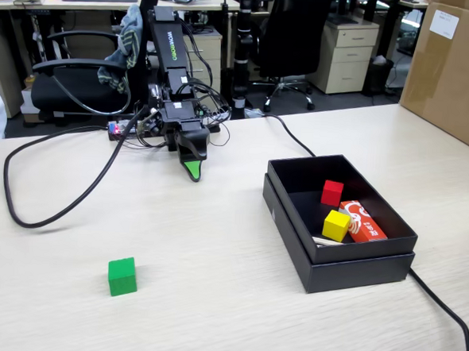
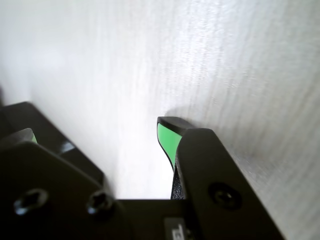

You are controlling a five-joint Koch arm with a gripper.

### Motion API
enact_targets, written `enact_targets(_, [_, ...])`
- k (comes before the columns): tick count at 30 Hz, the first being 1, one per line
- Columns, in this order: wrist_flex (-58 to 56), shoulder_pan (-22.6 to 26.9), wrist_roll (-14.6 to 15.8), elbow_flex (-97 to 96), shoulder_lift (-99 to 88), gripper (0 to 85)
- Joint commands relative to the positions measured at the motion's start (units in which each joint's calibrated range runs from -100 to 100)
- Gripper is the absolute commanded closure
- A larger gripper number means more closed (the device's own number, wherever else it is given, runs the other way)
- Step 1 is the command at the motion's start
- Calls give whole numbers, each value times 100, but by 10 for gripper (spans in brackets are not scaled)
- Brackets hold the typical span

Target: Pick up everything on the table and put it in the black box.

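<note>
Pale woodgrain table [image 1: 211, 301], matte black box [image 1: 348, 266], green cube [image 1: 122, 276], green-padded fingers [image 2: 97, 132] parted, empty.

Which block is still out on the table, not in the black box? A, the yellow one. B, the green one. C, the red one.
B: the green block sits alone on the table, while the red block and yellow block lie inside the black box.

white lettering on the black arm [image 1: 172, 48] is too small to read.
</note>
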Motion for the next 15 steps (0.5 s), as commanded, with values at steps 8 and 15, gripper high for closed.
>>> enact_targets(8, [-3093, -63, -34, 2858, 241, 379])
enact_targets(15, [-4709, -205, -171, 4934, 1342, 379])
